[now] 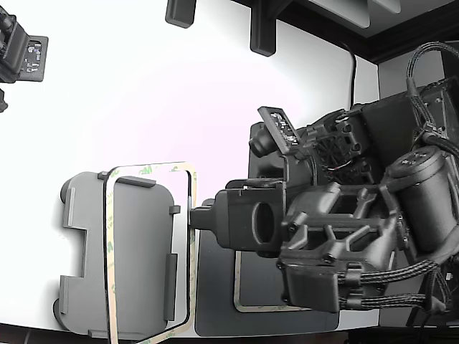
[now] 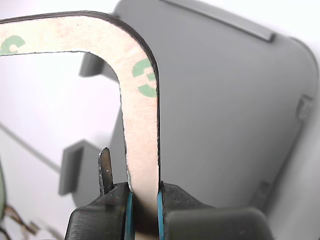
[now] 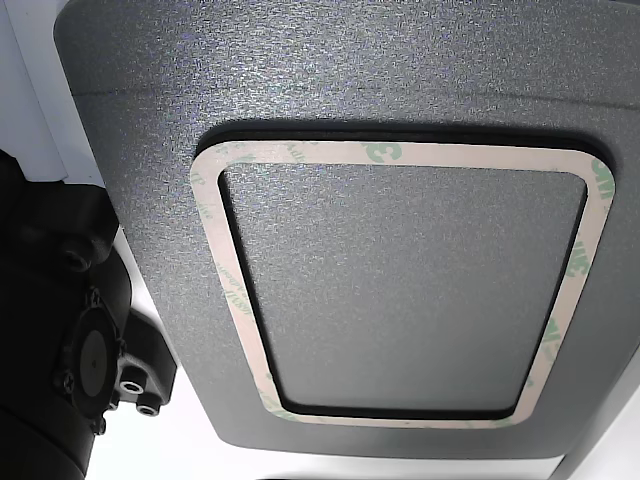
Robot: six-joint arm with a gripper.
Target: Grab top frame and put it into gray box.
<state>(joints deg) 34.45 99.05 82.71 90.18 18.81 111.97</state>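
My gripper (image 1: 192,215) is shut on the top frame (image 1: 154,169), a thin cream frame with green blotches, pinching one long side nearer one end. The frame hangs over the gray box (image 1: 140,251), a light gray tray at the exterior view's lower left, and overlaps most of it; whether it touches the tray I cannot tell. In the wrist view the frame (image 2: 142,125) runs up from between my fingertips (image 2: 144,200), with the gray box (image 2: 225,100) behind it.
A darker gray mat (image 1: 215,308) lies to the exterior view's right of the box and carries a second, like frame (image 1: 247,308), which also shows in the other view (image 3: 400,153) on the mat (image 3: 350,80). Black fixtures (image 1: 263,29) stand at the far edge, another (image 1: 18,50) at upper left.
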